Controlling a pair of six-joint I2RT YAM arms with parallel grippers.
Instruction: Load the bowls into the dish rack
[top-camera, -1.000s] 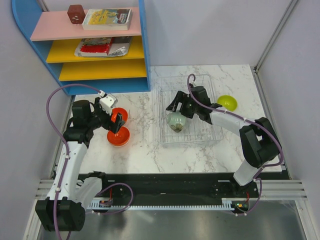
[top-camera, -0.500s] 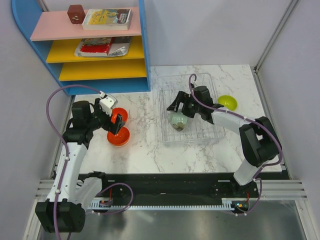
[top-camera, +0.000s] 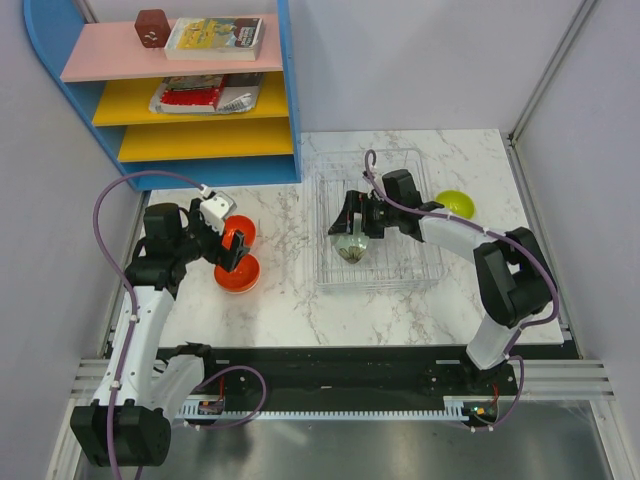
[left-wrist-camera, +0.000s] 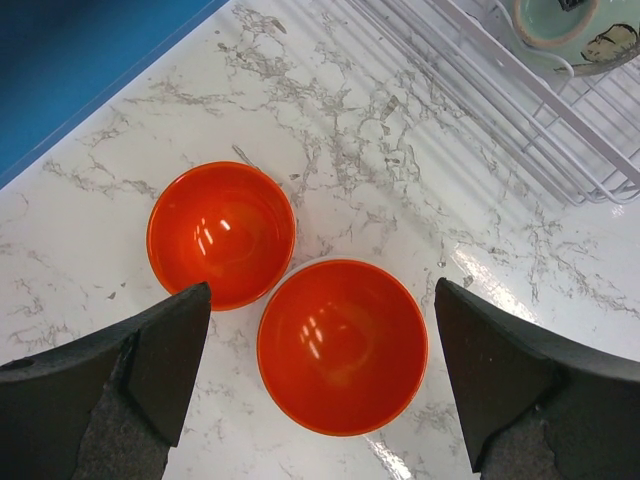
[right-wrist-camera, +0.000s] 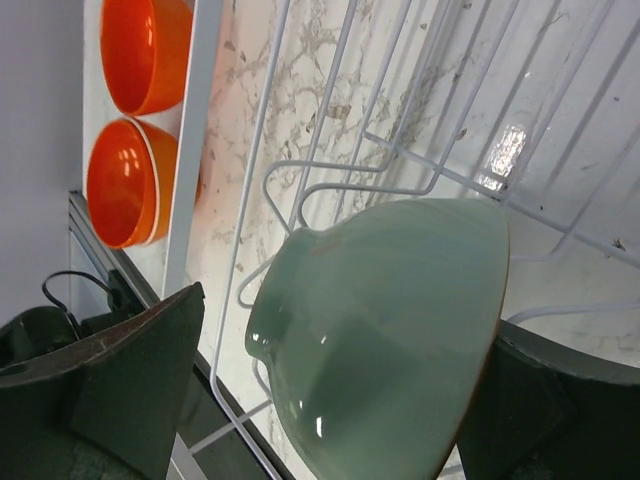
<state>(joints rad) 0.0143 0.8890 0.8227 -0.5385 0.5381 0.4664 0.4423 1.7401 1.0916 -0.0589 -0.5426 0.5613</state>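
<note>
Our left tool (left-wrist-camera: 320, 300) hangs with jaws wide above the nearer glossy orange round bowl (left-wrist-camera: 343, 345) and its twin (left-wrist-camera: 221, 233), which sit side by side on the white marbled surface (left-wrist-camera: 400, 170). Our right tool (right-wrist-camera: 340, 330) stands equally wide astride a pale green glazed ceramic bowl (right-wrist-camera: 400, 290), propped on edge in the near-left part of the rectangular silver-white wire dish rack (top-camera: 410, 268). We judge the orange bowls light, stiff and slick, best pinched across the rim, while the green one looks heavier and chippable.
</note>
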